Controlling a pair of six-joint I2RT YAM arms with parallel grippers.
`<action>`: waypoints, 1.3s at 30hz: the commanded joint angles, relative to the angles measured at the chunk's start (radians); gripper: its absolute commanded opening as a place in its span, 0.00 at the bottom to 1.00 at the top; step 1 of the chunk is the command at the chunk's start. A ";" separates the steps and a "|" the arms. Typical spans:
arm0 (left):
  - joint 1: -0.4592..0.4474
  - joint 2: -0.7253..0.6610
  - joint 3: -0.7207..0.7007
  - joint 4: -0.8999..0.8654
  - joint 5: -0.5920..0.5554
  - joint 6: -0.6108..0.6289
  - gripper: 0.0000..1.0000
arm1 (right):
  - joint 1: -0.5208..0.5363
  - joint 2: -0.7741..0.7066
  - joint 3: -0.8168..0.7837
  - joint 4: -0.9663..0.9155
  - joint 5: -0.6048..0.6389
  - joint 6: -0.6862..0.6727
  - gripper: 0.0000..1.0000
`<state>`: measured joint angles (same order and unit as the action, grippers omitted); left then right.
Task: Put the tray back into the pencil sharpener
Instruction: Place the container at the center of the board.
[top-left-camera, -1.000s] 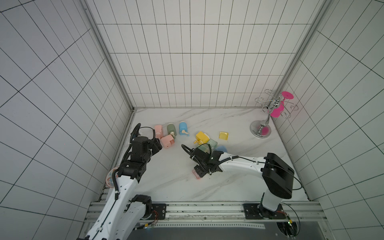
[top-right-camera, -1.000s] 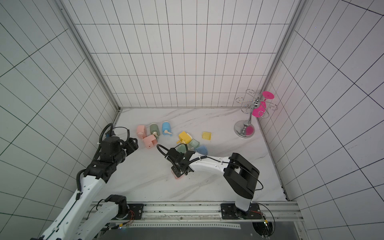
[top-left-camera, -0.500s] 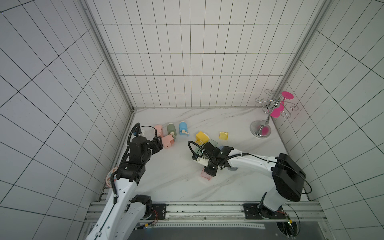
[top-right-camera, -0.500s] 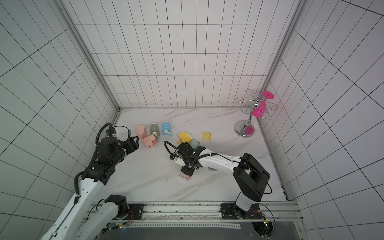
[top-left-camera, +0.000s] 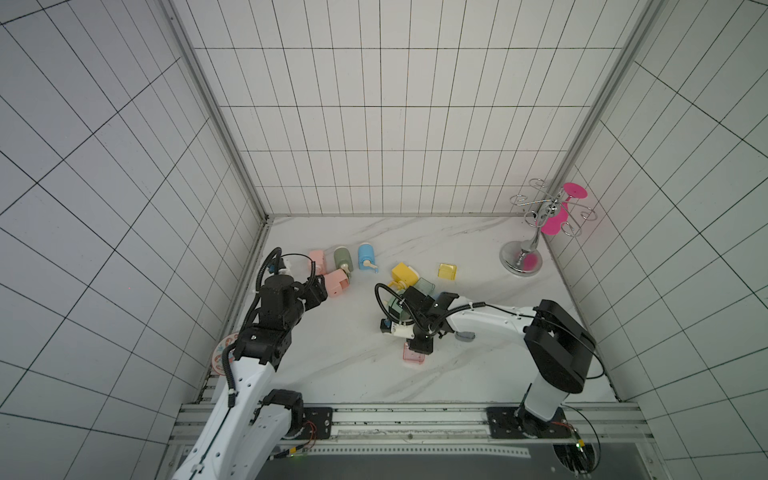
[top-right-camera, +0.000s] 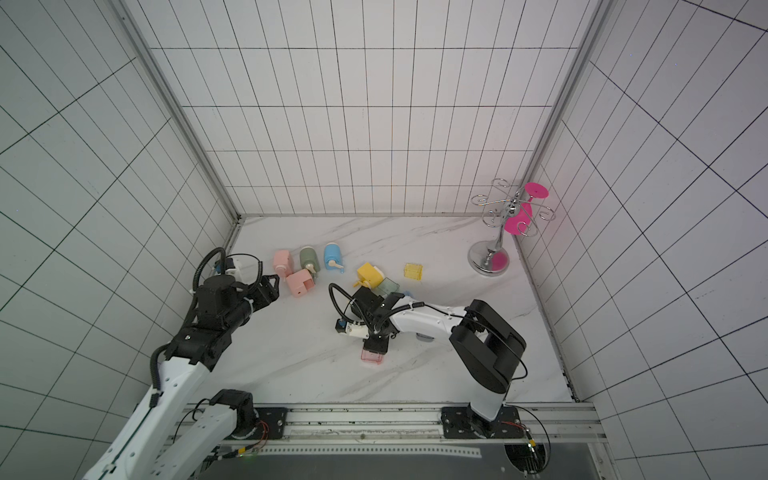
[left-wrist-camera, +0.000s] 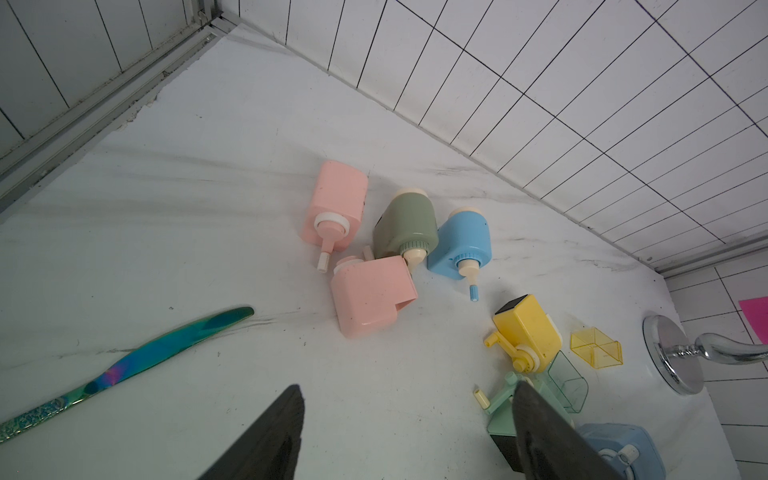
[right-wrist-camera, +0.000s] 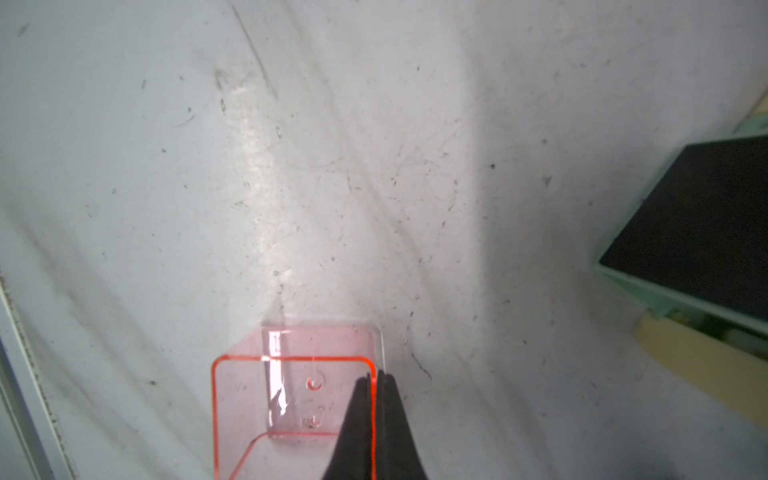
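From here I count 7 pencil sharpeners (left-wrist-camera: 370, 295): 2 pink, 2 blue, 1 olive, 1 yellow, 1 mint. I see 3 loose clear trays: 1 pink tray (right-wrist-camera: 291, 395), 1 yellow tray (left-wrist-camera: 596, 347), 1 green tray (left-wrist-camera: 569, 380). Also 1 iridescent knife (left-wrist-camera: 124, 365), 1 wire rack (top-left-camera: 509, 257) and 1 pink glass (top-left-camera: 555, 222)

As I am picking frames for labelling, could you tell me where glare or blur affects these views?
Right wrist view: a glare streak crosses the tabletop; the pink tray is crisp, the mint sharpener at the edge soft. Left wrist view: the left fingers are dark and out of focus. Both top views: evenly lit, sharp.
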<state>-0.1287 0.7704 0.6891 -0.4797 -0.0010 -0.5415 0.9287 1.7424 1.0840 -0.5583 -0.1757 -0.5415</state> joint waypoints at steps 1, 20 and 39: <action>0.005 0.009 -0.013 0.023 -0.002 -0.001 0.80 | -0.008 0.021 0.022 -0.015 -0.010 -0.028 0.13; 0.005 0.316 0.059 0.048 0.031 0.040 0.86 | -0.009 -0.378 -0.100 0.212 0.124 0.221 0.34; -0.179 0.853 0.322 -0.035 -0.313 -0.026 0.92 | -0.023 -0.716 -0.409 0.438 0.210 0.449 0.42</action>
<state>-0.3038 1.5948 0.9771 -0.4995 -0.2241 -0.5316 0.9157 1.0557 0.7052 -0.1513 0.0128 -0.1226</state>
